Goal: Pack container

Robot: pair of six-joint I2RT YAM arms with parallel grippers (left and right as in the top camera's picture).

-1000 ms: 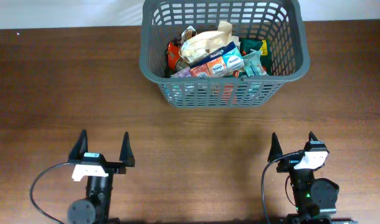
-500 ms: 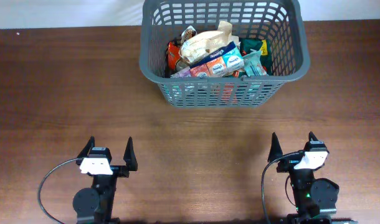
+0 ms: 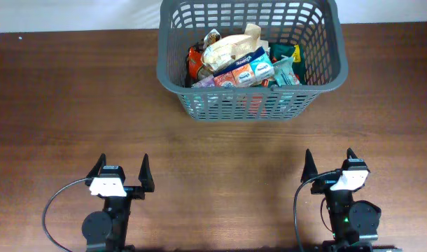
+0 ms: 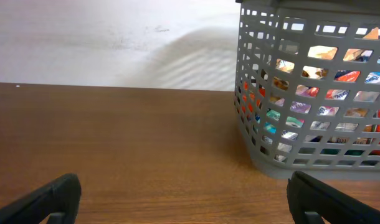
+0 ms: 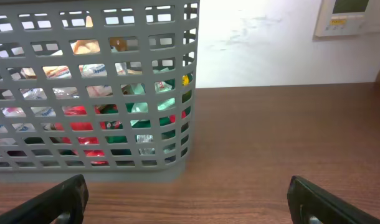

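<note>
Two grippers, both low at the near edge of the table [image 3: 52, 105], each with fingers spread wide and nothing between them: left gripper [image 3: 123, 162] toward the near-left corner, right gripper [image 3: 328, 157] toward the near-right.

Across from both, at the far edge and a shade right of its middle, the container [image 3: 248, 105], well apart from either gripper. Ahead and to the right of the left gripper; ahead and to the left of the right one. Judged from the overhead view, nearer the right arm. Long axis along the far edge, left to right, so the long front wall faces both arms square on.

Dark grey plastic, upright, rounded at the corners, thick-rimmed, walls slotted in a lattice. Heaped inside with packets [image 3: 245, 70]: pale crumpled pouch [image 3: 227, 47] on top, blue-and-white ones beneath, green at the right end, red-orange at the left. Same colours showing through the slots in both wrist views.

No packet in view outside the basket, so packing judged close to done, with either arm needing a long reach forward and inward for any further drop.
</note>
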